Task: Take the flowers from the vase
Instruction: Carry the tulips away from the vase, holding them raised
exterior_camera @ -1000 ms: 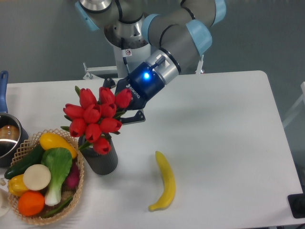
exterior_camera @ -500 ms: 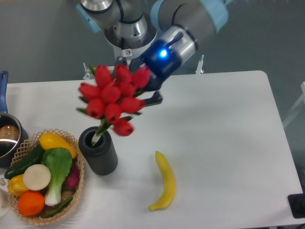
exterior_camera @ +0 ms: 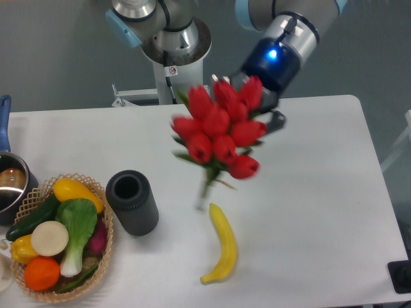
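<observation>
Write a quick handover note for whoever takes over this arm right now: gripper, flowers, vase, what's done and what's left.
Gripper: shut on the bunch of red tulips, holding it in the air above the white table.
Dark grey ribbed vase: upright, mouth empty, beside the wicker basket of produce.
Yellow banana: lies below the dangling stems.
Done: flowers are clear of the vase.
Left: nothing for the pick itself; just keep the grip steady.
</observation>
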Motion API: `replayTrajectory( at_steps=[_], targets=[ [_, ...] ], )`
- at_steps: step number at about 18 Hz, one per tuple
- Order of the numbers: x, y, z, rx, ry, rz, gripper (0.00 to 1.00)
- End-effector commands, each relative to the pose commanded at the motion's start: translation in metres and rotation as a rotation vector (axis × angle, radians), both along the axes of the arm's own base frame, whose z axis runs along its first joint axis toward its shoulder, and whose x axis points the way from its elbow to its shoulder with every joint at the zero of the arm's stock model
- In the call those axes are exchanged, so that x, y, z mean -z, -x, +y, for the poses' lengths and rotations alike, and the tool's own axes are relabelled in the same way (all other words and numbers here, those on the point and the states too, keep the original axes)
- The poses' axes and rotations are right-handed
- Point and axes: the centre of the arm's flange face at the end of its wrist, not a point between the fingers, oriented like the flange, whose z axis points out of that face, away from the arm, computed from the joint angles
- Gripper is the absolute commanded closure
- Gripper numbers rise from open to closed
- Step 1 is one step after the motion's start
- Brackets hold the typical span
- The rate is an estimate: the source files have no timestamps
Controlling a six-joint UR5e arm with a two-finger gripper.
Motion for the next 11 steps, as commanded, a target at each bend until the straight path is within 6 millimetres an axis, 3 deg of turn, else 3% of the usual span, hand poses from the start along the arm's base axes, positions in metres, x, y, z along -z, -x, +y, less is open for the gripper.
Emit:
replayTrajectory(
  at_steps=[2,5,8,11],
  targets=[
    [0.011,0.013,-0.009,-0.005,0.026,0.03,0.88],
    [0.033,0.042,-0.048,-0.027,0.062,0.08,1.0],
    [0.05,0.066,-0.083,-0.1,0.088,0.055,1.0],
    [0.063,0.085,-0.099,-0.192,0.249,0.092,1.0]
  ],
)
